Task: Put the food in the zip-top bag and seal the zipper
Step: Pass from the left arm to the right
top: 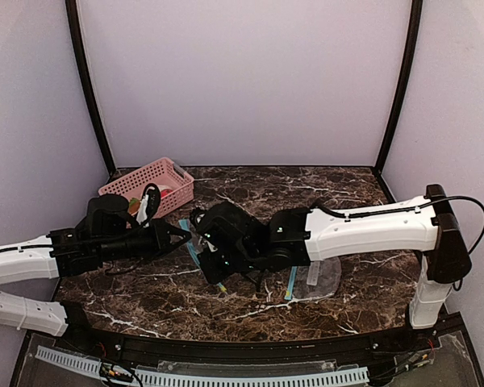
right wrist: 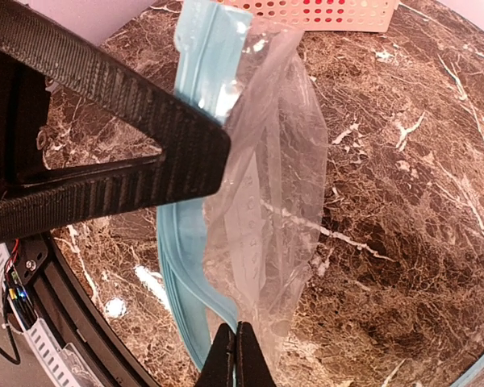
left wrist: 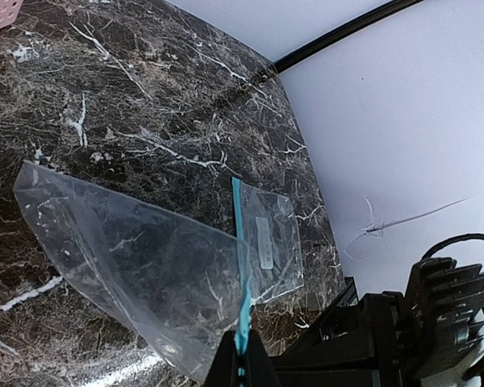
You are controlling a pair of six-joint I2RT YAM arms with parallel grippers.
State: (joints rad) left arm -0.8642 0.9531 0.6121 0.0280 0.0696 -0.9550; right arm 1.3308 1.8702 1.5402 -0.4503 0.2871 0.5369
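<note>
Near the front edge, between the arms, the left gripper (left wrist: 242, 364) is pressed together on the teal zipper strip (left wrist: 240, 266) of the zip-top bag (left wrist: 137, 258). The right gripper (right wrist: 235, 359) pinches the bag's teal zipper strip. Bare marble table (top: 306, 189) runs beyond to the back wall. In the far-left corner, the pink basket (top: 133, 184) holds the food (top: 165, 193).

Robot lab test cell, not a home or kitchen. 2 white-and-black arms, left arm (top: 24, 264) and right arm (top: 371, 230), sit bolted at the near edge of a marble-pattern tabletop (top: 306, 181). Plain pale walls (top: 242, 81) box it in on 3 sides, with black corner posts (top: 89, 89). A slotted cable duct (top: 226, 377) and exposed wiring (top: 113, 372) run along the front.
</note>
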